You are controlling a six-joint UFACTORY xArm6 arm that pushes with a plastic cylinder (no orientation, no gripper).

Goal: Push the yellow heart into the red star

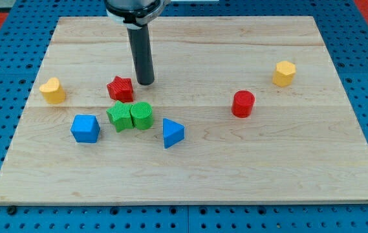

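The yellow heart (53, 90) lies near the board's left edge. The red star (120, 88) lies to its right, well apart from it. My tip (145, 83) rests on the board just right of the red star, close to it but with a small gap, and far from the yellow heart.
A green star-like block (119, 116) and a green cylinder (142, 115) touch each other just below the red star. A blue cube (85, 128) and a blue triangle (172, 133) lie lower. A red cylinder (242, 103) and a yellow hexagon (284, 73) lie right. The wooden board (190, 175) ends on all sides.
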